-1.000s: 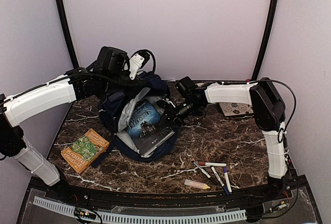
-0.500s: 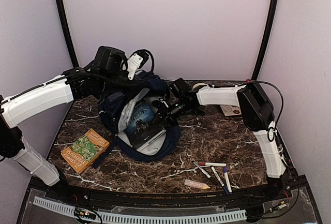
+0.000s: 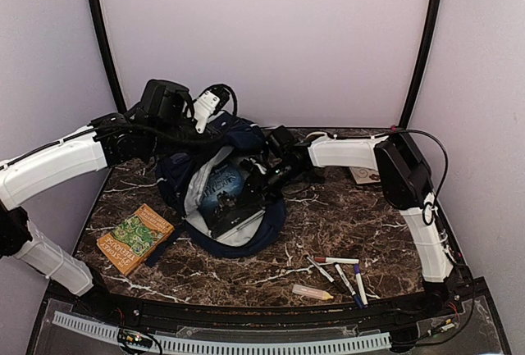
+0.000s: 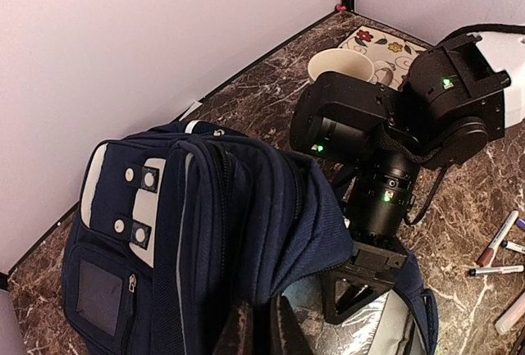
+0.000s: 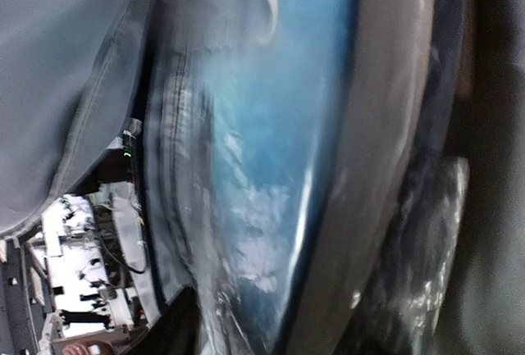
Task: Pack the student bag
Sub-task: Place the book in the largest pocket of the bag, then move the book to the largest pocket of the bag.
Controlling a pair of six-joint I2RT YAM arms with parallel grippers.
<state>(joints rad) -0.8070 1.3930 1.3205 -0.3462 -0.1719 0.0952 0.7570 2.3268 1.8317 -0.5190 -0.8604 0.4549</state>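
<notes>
The navy student bag (image 3: 190, 176) lies open at the table's back left, grey lining (image 3: 197, 193) showing. My left gripper (image 3: 207, 135) is shut on the bag's upper opening edge and holds it up. In the left wrist view its fingertips (image 4: 283, 330) pinch the navy fabric (image 4: 213, 224). My right gripper (image 3: 261, 179) reaches into the opening, shut on a blue-covered book (image 3: 226, 193) that sits partly inside. The right wrist view shows the blurred blue book cover (image 5: 271, 166) pressed close, with grey lining (image 5: 74, 68) beside it. The gripper's fingers are mostly hidden there.
A green book (image 3: 135, 238) lies front left of the bag. Several markers (image 3: 338, 270) and a pink highlighter (image 3: 312, 292) lie front right. A cream cup (image 4: 340, 64) and a flowered notebook (image 4: 381, 43) sit at the back right behind my right arm (image 4: 394, 125).
My right gripper has pushed the blue book leftward and deeper into the bag. My left gripper has drawn the bag's edge slightly left.
</notes>
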